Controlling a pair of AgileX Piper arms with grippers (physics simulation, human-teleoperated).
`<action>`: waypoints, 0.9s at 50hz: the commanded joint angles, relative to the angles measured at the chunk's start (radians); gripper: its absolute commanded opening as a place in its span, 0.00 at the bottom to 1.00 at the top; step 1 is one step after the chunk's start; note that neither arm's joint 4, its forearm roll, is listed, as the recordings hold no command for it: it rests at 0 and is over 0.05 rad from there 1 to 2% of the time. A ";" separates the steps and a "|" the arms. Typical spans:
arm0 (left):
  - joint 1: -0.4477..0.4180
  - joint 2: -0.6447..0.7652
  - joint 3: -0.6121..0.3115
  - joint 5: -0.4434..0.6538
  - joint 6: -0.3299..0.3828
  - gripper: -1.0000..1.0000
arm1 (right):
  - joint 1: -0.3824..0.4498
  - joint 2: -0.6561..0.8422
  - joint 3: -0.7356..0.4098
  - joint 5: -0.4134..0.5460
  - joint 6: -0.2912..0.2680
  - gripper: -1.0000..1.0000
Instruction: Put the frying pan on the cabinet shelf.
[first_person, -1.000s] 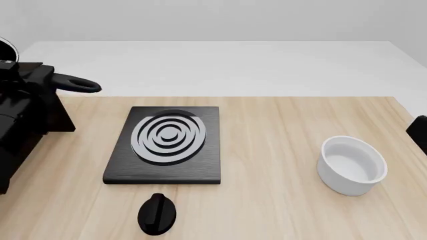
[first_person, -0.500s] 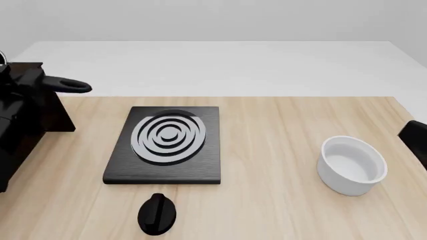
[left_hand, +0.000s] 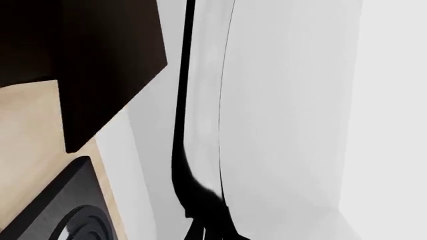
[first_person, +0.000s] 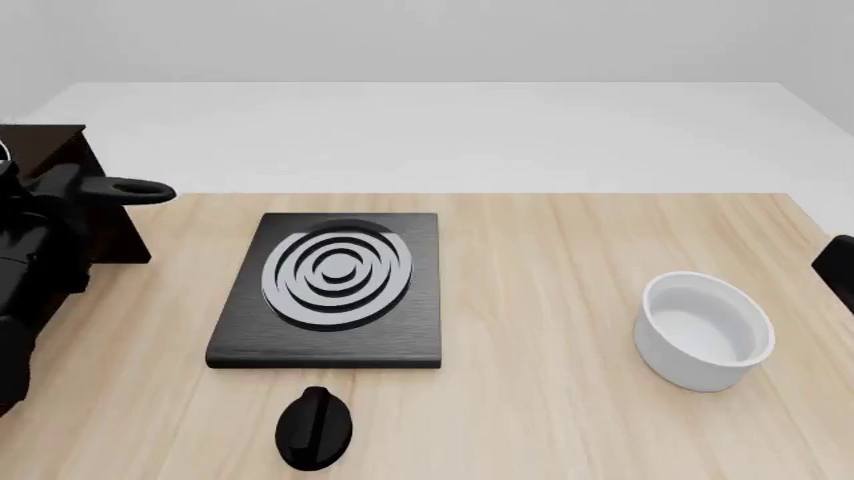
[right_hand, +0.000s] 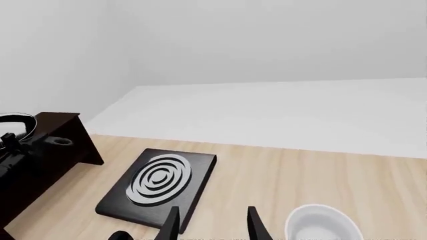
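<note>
The frying pan's long black handle (first_person: 134, 190) sticks out to the right at the far left, its hole end free. My left gripper (first_person: 60, 188) is shut on the handle, over the dark cabinet shelf (first_person: 47, 135). The pan's bowl is mostly cut off by the picture's edge. In the right wrist view the pan's light rim (right_hand: 13, 122) sits just above the cabinet (right_hand: 63, 147). The left wrist view shows the pan edge-on (left_hand: 181, 100) next to the cabinet (left_hand: 87, 65). My right gripper (right_hand: 212, 226) is open and empty, high above the table's near side.
A black square hob (first_person: 334, 285) with silver rings lies mid-table. A black knob (first_person: 314, 428) lies in front of it. A white round bowl (first_person: 703, 330) stands at the right. The right arm (first_person: 838, 265) shows at the right edge.
The left arm has carried the pan left and downward toward the cabinet; the handle end sits lower and further left. The right arm has barely shifted at the right edge.
</note>
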 joint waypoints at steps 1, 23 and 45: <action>0.029 0.022 0.005 -0.062 -0.017 0.00 | -0.003 0.001 -0.001 0.011 0.001 1.00; 0.070 0.106 0.014 -0.150 -0.060 0.00 | -0.001 -0.006 -0.002 0.039 0.006 1.00; 0.091 0.161 0.064 -0.236 -0.076 0.00 | -0.017 -0.023 0.002 0.065 0.009 1.00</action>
